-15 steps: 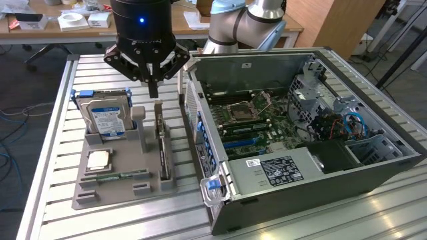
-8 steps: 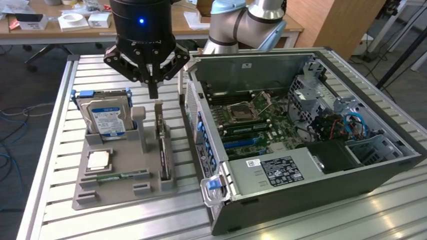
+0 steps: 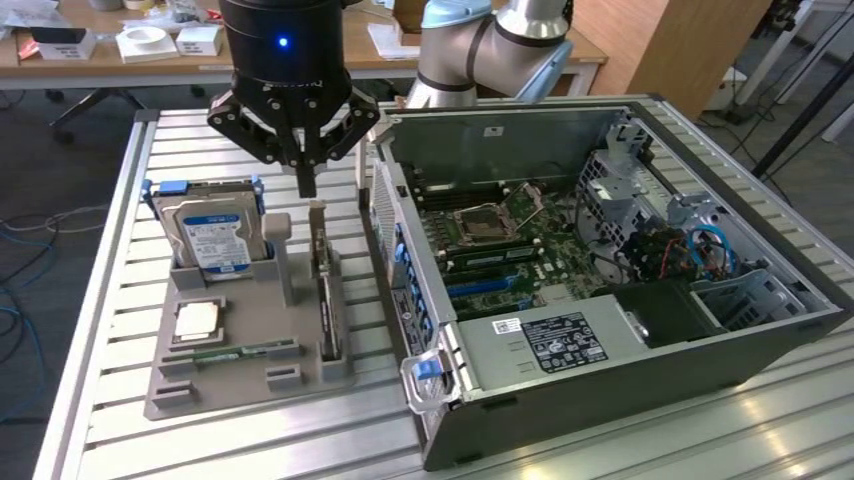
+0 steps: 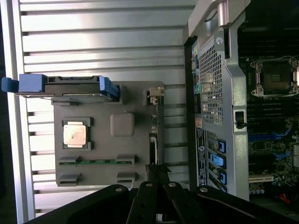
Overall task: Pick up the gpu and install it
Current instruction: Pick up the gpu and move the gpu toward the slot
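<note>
I see my claw (image 3: 307, 186) with its fingers pressed together and empty, poised directly above one end of the gpu (image 3: 326, 290). The card stands on edge in the grey holder (image 3: 227, 378), its long axis running alongside the open computer case (image 3: 534, 420).

a robotics lab or workshop: a robot arm (image 3: 467, 45) stands at a slatted metal bench (image 3: 114, 300), which carries an open pc case (image 3: 601, 425) and a grey parts tray (image 3: 240, 375). a wooden desk (image 3: 80, 68) holds white boxes (image 3: 147, 42), and loose cables (image 3: 34, 225) trail over the floor (image 3: 54, 150).
</note>
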Robot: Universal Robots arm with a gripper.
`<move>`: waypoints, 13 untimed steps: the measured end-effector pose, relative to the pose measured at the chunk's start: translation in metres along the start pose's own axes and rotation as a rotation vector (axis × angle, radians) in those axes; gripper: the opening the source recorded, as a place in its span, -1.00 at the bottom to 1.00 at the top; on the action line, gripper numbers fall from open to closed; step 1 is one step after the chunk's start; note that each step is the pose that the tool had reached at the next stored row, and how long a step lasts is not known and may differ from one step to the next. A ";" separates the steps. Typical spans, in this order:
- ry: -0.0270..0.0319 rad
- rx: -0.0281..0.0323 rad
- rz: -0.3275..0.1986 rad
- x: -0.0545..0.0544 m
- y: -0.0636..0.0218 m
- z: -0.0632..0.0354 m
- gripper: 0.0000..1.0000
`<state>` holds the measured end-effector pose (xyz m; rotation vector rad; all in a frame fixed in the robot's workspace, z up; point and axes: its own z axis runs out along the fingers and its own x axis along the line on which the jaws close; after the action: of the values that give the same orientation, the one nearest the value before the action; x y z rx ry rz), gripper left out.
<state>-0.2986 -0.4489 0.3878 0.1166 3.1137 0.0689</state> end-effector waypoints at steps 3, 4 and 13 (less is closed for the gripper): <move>0.0000 0.0000 0.000 0.000 0.0000 0.0000 -0.42; 0.0000 0.0000 0.000 0.000 0.0000 0.0000 -0.30; 0.0000 0.0000 0.000 0.000 -0.0002 0.0047 -0.17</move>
<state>-0.2986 -0.4489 0.3831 0.1165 3.1137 0.0688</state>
